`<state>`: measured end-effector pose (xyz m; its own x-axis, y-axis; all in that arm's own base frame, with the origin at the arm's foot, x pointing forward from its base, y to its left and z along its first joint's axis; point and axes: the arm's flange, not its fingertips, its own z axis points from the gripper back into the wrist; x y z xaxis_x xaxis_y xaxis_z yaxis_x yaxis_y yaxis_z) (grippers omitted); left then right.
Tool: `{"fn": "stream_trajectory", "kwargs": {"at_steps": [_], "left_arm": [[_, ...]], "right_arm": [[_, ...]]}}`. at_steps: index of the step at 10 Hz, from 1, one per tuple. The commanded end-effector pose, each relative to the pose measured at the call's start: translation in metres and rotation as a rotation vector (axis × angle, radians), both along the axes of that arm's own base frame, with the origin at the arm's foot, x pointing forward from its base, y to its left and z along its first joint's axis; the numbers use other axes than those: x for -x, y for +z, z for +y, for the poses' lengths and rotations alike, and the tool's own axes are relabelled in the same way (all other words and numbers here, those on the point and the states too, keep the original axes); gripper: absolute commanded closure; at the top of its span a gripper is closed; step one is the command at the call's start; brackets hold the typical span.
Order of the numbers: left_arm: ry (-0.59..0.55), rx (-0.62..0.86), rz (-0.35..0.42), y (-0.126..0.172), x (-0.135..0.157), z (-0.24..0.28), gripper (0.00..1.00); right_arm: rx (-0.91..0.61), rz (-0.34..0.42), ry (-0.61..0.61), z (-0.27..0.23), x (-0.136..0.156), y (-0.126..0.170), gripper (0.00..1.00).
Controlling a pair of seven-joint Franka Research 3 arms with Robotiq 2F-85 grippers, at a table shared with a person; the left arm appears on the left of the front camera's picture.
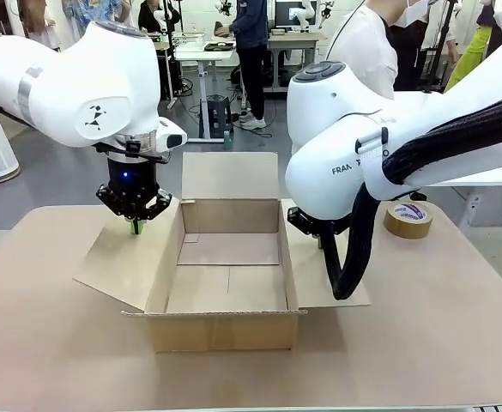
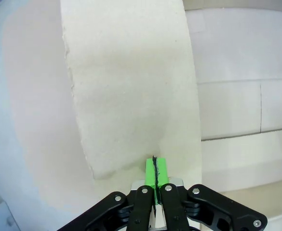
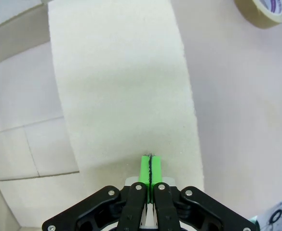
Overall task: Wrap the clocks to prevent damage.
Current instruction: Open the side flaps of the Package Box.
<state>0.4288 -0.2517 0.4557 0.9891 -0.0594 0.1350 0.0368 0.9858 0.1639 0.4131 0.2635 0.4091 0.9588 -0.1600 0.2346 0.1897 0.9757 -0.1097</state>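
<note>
Left gripper [image 1: 135,225], pads together, over left flap [image 1: 122,262] of the box [image 1: 225,330]; right gripper [image 3: 150,168], likewise, over right flap [image 3: 126,86].

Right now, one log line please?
left gripper shut over left flap | right gripper shut over right flap | box open | tape roll on table

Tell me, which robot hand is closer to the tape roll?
The right hand, at the right flap; the tape roll lies just past that flap. The left hand is across the box.
</note>
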Motion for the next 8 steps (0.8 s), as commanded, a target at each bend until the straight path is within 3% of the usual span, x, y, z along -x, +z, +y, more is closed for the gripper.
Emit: {"fn": "stream_trajectory", "kwargs": {"at_steps": [1,3,8], "left_arm": [[0.024,0.051,-0.038,-0.018,0.000,0.005,1.00],[0.039,0.123,-0.029,-0.030,-0.003,0.015,1.00],[0.094,0.128,0.013,-0.046,-0.010,0.036,1.00]], "right_arm": [[0.011,-0.037,-0.035,-0.001,-0.006,-0.018,0.99],[-0.018,-0.034,-0.054,-0.009,-0.008,-0.027,0.99],[-0.096,0.002,-0.088,-0.029,-0.007,-0.034,0.99]]}}
